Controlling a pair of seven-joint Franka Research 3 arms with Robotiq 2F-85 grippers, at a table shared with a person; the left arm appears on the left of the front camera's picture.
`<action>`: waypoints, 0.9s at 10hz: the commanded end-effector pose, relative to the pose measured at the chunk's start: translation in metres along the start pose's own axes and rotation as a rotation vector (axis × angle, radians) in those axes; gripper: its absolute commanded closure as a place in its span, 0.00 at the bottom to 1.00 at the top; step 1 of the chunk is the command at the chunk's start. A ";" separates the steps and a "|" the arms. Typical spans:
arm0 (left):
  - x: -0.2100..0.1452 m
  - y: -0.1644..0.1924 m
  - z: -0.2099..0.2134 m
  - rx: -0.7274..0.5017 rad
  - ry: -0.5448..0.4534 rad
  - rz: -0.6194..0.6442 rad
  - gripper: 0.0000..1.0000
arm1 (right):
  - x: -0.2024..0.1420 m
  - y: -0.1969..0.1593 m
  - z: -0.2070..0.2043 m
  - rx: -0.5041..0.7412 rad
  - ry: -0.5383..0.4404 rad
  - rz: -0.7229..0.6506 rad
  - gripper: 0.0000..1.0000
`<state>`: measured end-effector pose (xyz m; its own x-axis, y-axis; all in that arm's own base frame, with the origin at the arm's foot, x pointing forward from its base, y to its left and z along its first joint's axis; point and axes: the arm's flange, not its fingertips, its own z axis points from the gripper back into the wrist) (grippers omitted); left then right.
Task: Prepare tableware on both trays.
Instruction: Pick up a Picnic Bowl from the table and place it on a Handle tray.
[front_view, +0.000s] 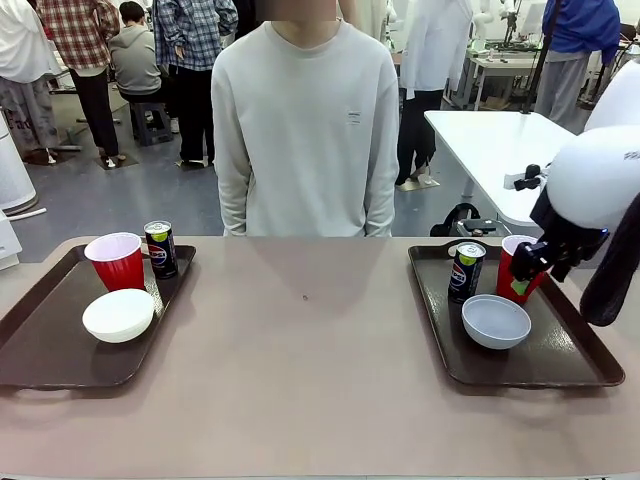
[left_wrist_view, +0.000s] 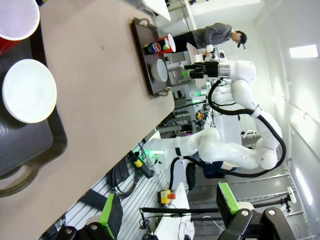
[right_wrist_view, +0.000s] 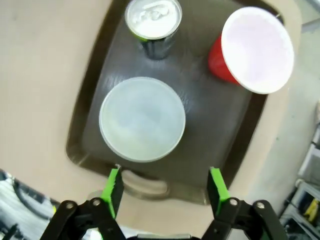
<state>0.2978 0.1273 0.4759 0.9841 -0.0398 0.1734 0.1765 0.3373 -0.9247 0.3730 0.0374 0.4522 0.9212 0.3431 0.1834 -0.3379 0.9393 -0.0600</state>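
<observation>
The left tray (front_view: 40, 345) carries a red cup (front_view: 116, 260), a dark can (front_view: 160, 248) and a white bowl (front_view: 118, 315). On the right tray (front_view: 560, 370) stand a can (front_view: 466, 271), a red cup (front_view: 512, 262) and a bowl (front_view: 496, 321). My right gripper (front_view: 525, 278) hangs in front of that cup. In the right wrist view it (right_wrist_view: 165, 185) is open and empty above the tray's near rim (right_wrist_view: 145, 187), just short of the bowl (right_wrist_view: 142, 119), with the can (right_wrist_view: 153, 20) and cup (right_wrist_view: 255, 50) beyond. My left gripper (left_wrist_view: 167, 207) is open and empty, off the tray's handle end (left_wrist_view: 20, 175).
A person (front_view: 305, 130) stands at the far side of the table, arms down. Bare tan tabletop (front_view: 305, 340) lies between the two trays. Other people and a white table (front_view: 500, 150) are in the background.
</observation>
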 end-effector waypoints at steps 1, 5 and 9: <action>-0.001 -0.001 0.001 -0.013 -0.007 -0.009 0.00 | -0.035 0.008 0.019 0.033 0.020 0.023 0.00; -0.001 -0.001 0.001 -0.013 -0.007 -0.009 0.00 | -0.026 0.009 0.040 0.012 0.026 0.008 0.00; -0.001 -0.001 0.001 -0.013 -0.007 -0.009 0.00 | -0.026 0.009 0.040 0.012 0.026 0.008 0.00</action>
<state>0.2979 0.1274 0.4760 0.9840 -0.0398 0.1736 0.1767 0.3375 -0.9246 0.3357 0.0361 0.4875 0.9253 0.3468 0.1538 -0.3435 0.9379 -0.0482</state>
